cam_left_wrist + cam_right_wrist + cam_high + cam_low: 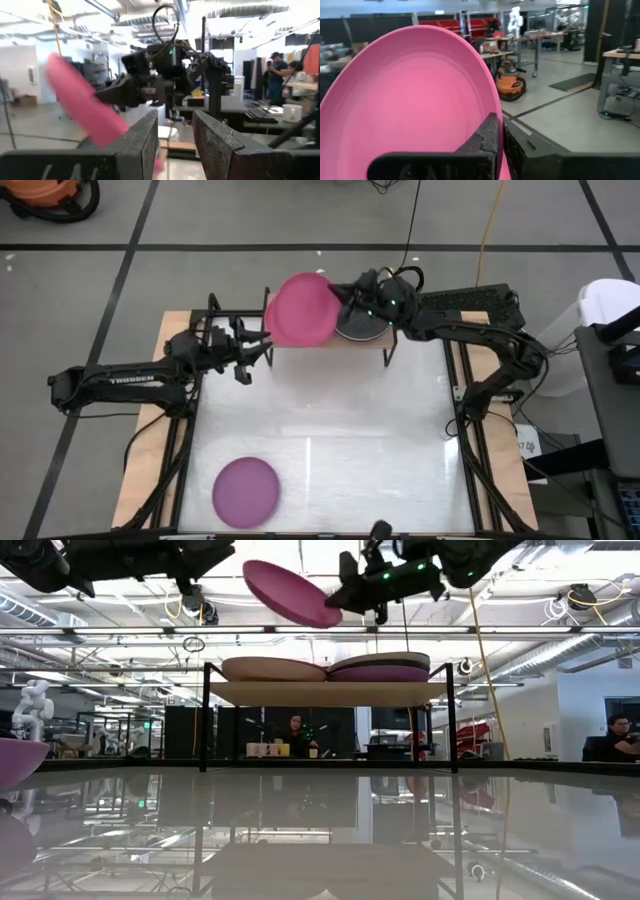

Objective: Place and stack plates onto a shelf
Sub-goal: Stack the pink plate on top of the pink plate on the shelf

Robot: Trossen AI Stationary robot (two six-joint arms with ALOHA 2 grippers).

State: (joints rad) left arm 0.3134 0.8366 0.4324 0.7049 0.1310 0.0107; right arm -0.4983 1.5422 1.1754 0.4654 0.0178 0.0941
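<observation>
We see the right gripper [345,298] pinching the rim of a magenta pink plate [299,310], fingers pressed tight on its edge, holding it tilted in the air above the left half of the shelf [330,693]. In the right wrist view the pink plate [410,100] fills most of the frame, its edge clamped between the dark fingers [487,137]. On the shelf we see two stacks side by side, touching: a pink plate [272,668] on the left, and on the right a stack [382,667] with a beige top and a purple one under it; from above its top looks dark grey [362,327]. The left gripper [252,352] hovers just beside the shelf's left end, fingers spread, holding nothing. A purple plate [246,492] lies on the table [340,450] near the front left, well apart from the shelf.
</observation>
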